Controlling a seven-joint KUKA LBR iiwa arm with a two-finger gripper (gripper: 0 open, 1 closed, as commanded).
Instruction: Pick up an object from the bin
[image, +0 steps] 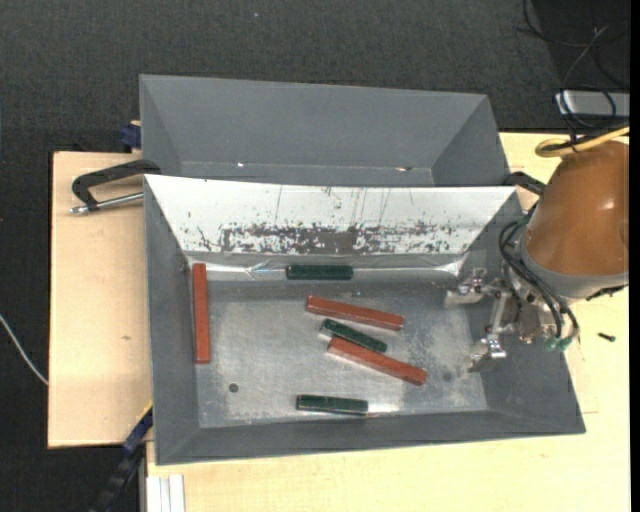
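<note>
The gripper hangs low at the right side of the grey bin, close to its right wall, beneath the arm's orange cover and a bunch of cables. Whether it is spread or pressed together cannot be told from this angle. It sits over bare floor. 6 sticks lie in the bin, 3 red and 3 dark green. Nearest the gripper is the lower red stick, slanting across the middle of the floor, its right end pointing toward the gripper but apart from it. Just beside it, on the far side, lies the middle green stick, and beyond that the upper red stick; all 3 slant much the same way. The back green stick lies along the foot of the back wall. The front green stick lies near the front wall. The left red stick runs along the left wall, well apart from the gripper.
</note>
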